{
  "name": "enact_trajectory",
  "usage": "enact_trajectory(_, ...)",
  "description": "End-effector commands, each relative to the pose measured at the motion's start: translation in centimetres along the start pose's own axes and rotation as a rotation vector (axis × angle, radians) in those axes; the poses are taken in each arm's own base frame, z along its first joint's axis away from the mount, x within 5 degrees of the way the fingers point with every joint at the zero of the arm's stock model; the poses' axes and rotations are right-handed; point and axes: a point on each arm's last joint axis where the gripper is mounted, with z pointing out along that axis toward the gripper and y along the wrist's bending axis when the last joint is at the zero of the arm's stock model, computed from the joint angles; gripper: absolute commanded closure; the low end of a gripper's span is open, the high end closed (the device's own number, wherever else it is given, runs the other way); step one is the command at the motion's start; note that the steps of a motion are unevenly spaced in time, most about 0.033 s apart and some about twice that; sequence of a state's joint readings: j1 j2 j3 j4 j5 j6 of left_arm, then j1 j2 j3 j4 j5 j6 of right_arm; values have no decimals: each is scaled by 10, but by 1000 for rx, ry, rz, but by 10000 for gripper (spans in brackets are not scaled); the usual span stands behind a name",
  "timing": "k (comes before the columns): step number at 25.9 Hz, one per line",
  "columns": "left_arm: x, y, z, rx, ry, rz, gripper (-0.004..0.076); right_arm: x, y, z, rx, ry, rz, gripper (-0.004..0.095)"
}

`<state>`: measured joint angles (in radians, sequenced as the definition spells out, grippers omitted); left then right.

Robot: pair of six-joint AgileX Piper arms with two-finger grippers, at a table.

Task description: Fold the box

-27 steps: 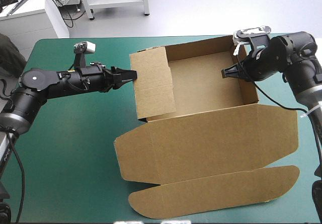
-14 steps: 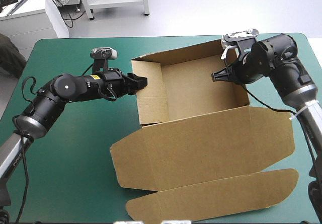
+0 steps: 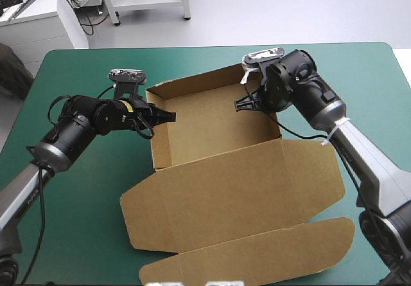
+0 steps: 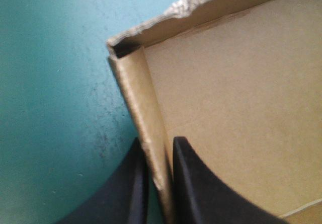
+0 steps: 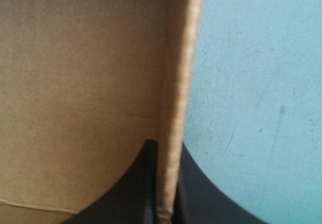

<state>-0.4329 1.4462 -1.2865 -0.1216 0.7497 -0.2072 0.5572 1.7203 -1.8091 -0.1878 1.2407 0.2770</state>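
Over the teal-green cover (image 3: 83, 196), the box (image 3: 212, 125) has shifted left.

Box (image 3: 218, 177) matt brown board, rough torn rim; fingers (image 4: 126, 196) smooth matt black; cover (image 3: 96, 222) matt teal-green, faintly scuffed

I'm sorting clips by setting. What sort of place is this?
Probably a robotics lab test bench: a table under a teal-green cover, with the left gripper and the right gripper each shut on a raised wall of a single brown box.
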Motion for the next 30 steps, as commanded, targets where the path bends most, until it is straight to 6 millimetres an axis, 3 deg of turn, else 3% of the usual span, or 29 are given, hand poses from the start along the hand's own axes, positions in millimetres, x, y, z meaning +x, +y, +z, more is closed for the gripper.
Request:
enact_trajectory(1, -15, -29, -9, 127, -55, -31, 733, -16, 32, -29, -233, -175, 40, 921)
enact_trajectory(7, -16, -23, 9, 63, -33, -23, 734, -18, 20, -9, -138, -117, 29, 923)
enact_trajectory(14, -20, -19, 26, 43, -57, -70, 734, -24, -10, 16, -130, -61, 89, 923)
enact_trajectory(21, -11, -13, 69, 8, 42, -90, 734, -24, -27, 58, -104, 42, 78, 923)
enact_trajectory(26, -3, -9, 102, -13, 93, -100, 734, -24, -35, 99, -89, 101, 62, 923)
enact_trajectory(30, -6, -9, 108, -1, 62, -107, 734, -22, -48, 122, -113, 152, 74, 923)
